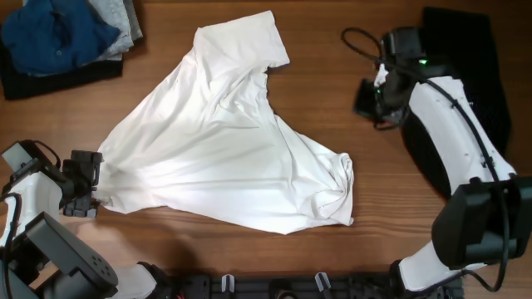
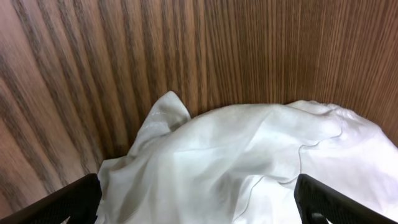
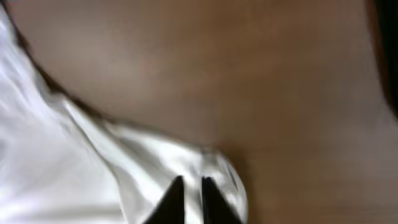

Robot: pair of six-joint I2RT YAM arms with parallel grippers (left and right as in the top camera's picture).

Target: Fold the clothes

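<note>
The white T-shirt [image 1: 224,141] lies crumpled and partly spread on the wooden table, one sleeve pointing to the back and a bunched lump at its right front. My left gripper [image 1: 86,183] is open at the shirt's left corner. In the left wrist view the fabric [image 2: 249,155] lies between the two wide-apart fingers [image 2: 202,208]. My right gripper [image 1: 367,98] is off to the right of the shirt, apart from it. The right wrist view is blurred; its fingers [image 3: 189,190] are close together with nothing between them, and the white fabric [image 3: 68,168] lies beyond them. No striped part shows.
A pile of blue and grey garments [image 1: 62,33] on a black one sits at the back left corner. A black garment [image 1: 465,58] lies at the right edge under my right arm. Bare wood [image 1: 332,50] lies between the shirt and my right gripper.
</note>
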